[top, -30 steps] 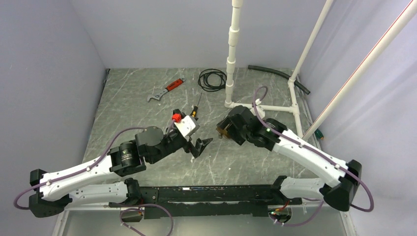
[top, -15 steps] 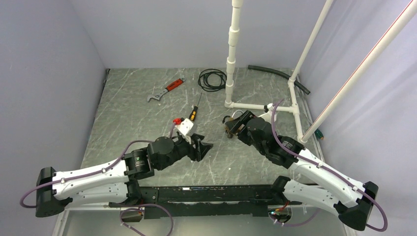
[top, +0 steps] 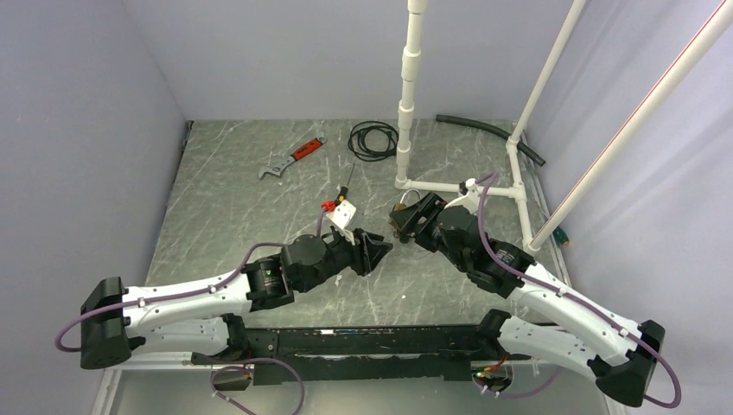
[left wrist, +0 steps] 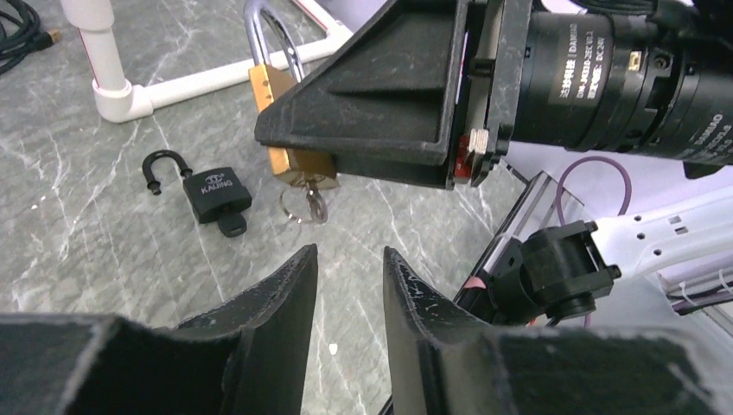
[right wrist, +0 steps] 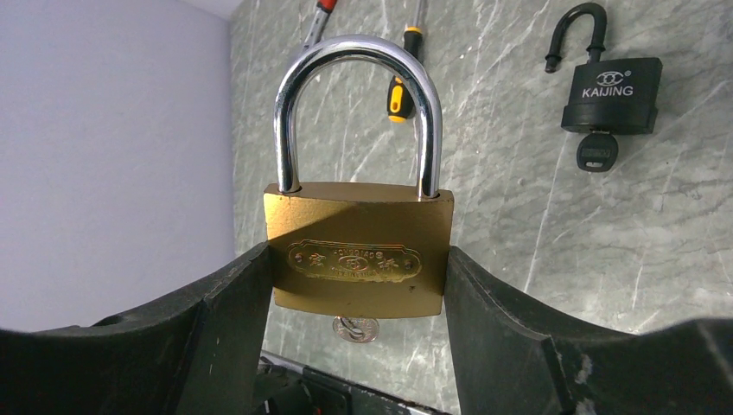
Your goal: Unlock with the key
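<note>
Centre frame, your right gripper [right wrist: 359,285] clamps the brass padlock [right wrist: 357,259], key [right wrist: 354,328] beneath. Your left gripper [left wrist: 350,259] (jaws slightly apart, empty) could arrive misaligned and bend the key.

Grey marbled table [top: 225,199]: wrench [top: 291,159], cable coil [top: 373,140], screwdriver [top: 346,186], open black padlock [left wrist: 216,194], white pipe frame [top: 406,121], hose [top: 488,131].

On the grey marbled table [top: 225,216], the left hand [top: 378,246] and the right hand [top: 403,221] are seen tip to tip near the middle, just apart. A padlock [top: 406,207] is gripped in the right hand. Farther back, a red-handled wrench [top: 292,158], a screwdriver [top: 346,186] and a coiled black cable [top: 373,140] are laid near a white pipe frame [top: 406,95].
</note>
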Available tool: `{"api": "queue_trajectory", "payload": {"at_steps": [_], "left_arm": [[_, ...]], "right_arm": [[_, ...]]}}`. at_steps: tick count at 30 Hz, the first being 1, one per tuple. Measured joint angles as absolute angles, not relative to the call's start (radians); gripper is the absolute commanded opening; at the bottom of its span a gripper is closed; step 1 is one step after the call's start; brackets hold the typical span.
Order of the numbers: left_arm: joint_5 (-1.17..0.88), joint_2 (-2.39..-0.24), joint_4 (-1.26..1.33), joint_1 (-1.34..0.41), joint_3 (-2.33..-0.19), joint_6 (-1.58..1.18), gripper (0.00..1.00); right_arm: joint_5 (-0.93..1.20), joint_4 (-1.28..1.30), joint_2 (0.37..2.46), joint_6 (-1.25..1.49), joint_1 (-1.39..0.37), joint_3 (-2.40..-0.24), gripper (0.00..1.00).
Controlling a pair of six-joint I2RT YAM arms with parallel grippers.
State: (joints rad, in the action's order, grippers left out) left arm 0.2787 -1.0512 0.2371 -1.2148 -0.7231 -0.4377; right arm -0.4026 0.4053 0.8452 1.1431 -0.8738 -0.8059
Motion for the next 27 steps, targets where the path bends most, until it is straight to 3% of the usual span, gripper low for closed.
{"api": "queue_trajectory", "payload": {"at_steps": [7,27], "left_arm": [[0.295,-1.107,0.306,-1.215,-0.723,-0.439,0.41],[0.376,-1.142,0.349,-1.215,-0.722,-0.401,0.38]], "right_arm": [[-0.385,0.404,0.862,1.166,-0.874,-0.806,0.00],[-0.363,0.474,0.914,1.244,-0.874,-0.871,0.00]]}}
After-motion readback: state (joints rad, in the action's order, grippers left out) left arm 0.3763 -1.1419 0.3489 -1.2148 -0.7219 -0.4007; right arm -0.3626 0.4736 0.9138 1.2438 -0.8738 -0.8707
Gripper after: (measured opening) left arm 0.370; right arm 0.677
